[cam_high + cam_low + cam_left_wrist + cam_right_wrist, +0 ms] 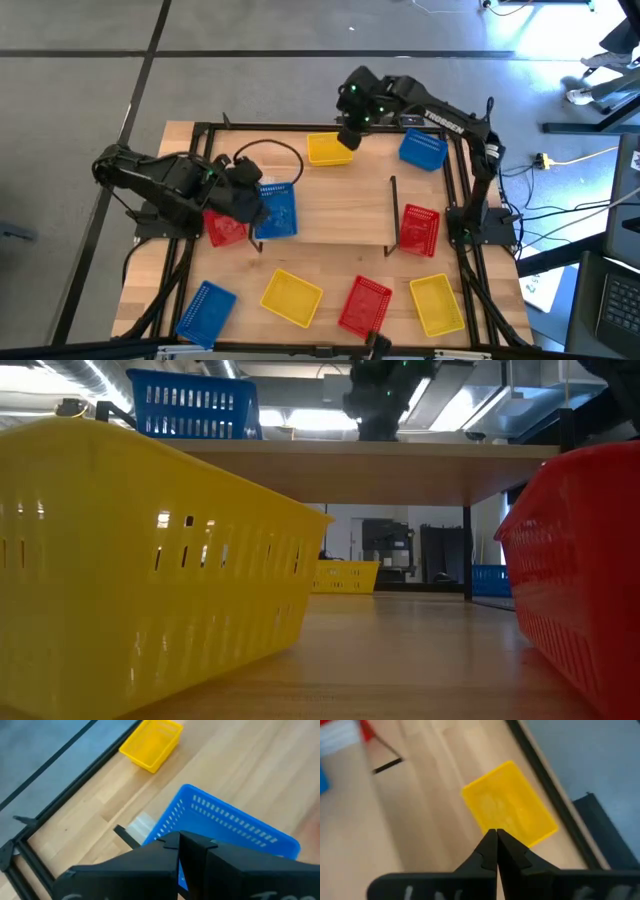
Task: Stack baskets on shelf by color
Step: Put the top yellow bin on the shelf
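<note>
Yellow basket (150, 560) and red basket (590, 570) are seen closest in the low view | left gripper (178, 842) is shut, above the blue basket (276, 210) on the shelf (340, 205), long axis front-to-back | right gripper (496, 837) is shut empty above the far yellow basket (510, 805)

One blue basket (277, 212) sits on the shelf (330, 205) at nine o'clock. At twelve, yellow (328, 149) and blue (422, 150) lie behind it. Reds at eight (224, 229) and three (418, 230); four more line six o'clock.
</note>
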You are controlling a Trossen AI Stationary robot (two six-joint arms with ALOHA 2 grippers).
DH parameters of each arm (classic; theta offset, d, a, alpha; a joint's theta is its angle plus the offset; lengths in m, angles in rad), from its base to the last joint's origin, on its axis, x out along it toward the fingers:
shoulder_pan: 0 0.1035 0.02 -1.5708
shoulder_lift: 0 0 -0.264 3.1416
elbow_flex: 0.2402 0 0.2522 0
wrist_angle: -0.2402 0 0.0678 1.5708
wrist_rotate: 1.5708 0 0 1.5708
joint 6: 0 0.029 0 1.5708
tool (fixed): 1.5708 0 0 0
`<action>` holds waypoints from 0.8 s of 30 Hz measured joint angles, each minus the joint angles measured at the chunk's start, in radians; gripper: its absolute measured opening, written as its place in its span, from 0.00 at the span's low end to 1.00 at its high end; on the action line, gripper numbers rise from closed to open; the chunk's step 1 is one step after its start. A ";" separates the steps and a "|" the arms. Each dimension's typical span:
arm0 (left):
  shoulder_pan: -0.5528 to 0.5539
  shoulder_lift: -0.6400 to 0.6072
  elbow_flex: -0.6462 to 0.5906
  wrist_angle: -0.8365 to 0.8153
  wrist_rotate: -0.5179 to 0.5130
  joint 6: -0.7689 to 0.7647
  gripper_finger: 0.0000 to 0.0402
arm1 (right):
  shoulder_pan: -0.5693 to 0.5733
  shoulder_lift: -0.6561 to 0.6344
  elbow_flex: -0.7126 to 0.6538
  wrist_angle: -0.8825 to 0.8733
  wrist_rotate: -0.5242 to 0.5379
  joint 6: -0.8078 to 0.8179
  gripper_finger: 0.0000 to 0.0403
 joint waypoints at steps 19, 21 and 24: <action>0.248 0.000 0.000 0.000 0.060 0.209 0.00 | -0.097 0.214 -0.001 -0.041 0.010 0.509 0.28; 0.266 0.000 0.000 0.000 0.071 0.211 0.00 | -0.101 0.240 -0.001 -0.046 0.011 0.520 0.28; 0.285 0.000 0.000 0.000 0.080 0.211 0.00 | -0.108 0.276 -0.001 -0.068 0.024 0.519 0.27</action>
